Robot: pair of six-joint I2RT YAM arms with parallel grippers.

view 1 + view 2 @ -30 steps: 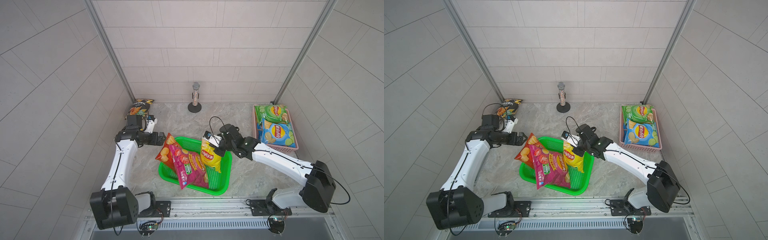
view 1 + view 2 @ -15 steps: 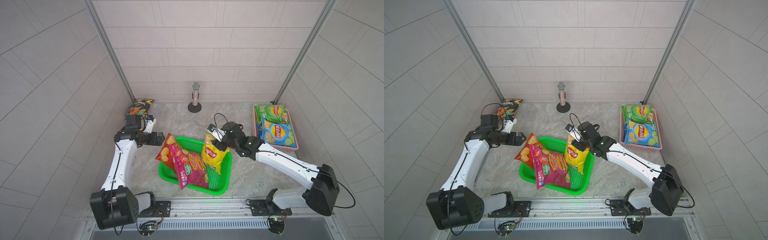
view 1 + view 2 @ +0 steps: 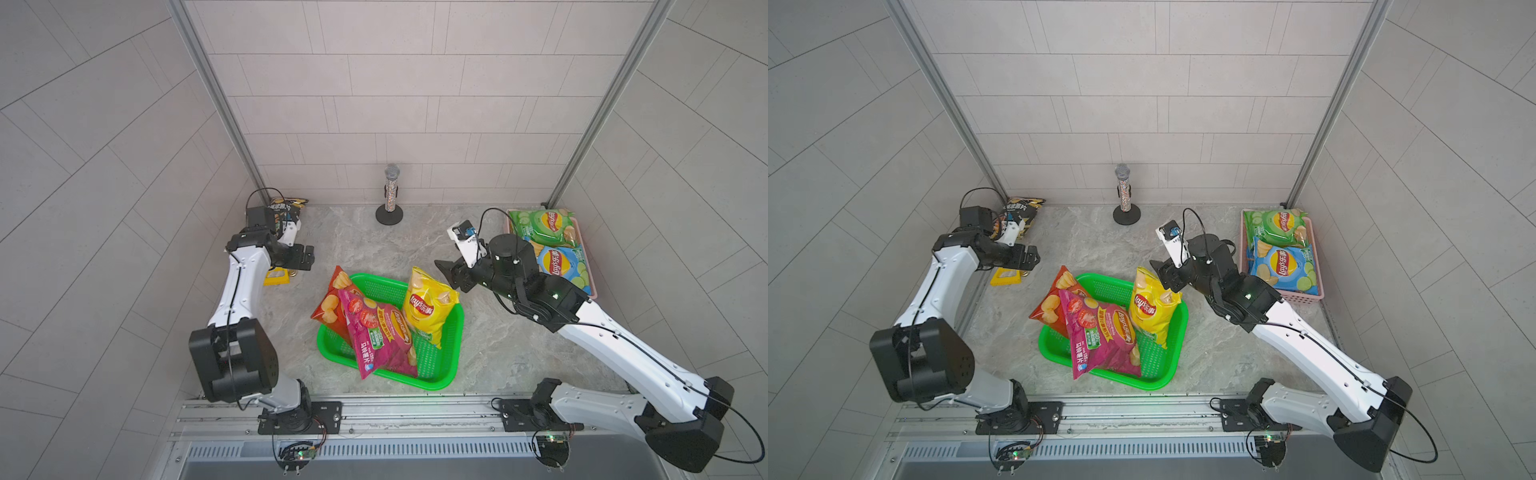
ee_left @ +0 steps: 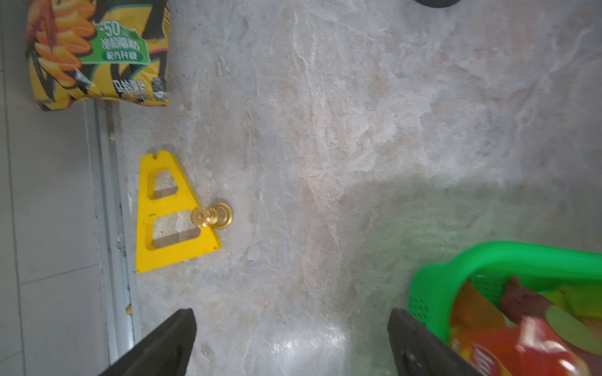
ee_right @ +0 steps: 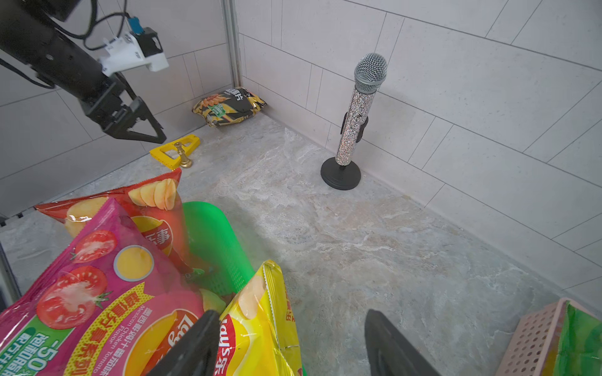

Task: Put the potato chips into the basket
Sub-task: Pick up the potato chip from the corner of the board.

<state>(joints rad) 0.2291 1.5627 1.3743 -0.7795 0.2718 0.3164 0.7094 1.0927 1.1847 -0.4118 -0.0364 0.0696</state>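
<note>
Beside green basket (image 3: 455,345), right hand (image 3: 446,274) open, empty, near yellow chips bag (image 3: 428,307); left hand (image 3: 308,258) open, empty.

Top views look steeply down; close wrist cameras both show the basket (image 4: 505,255)
</note>
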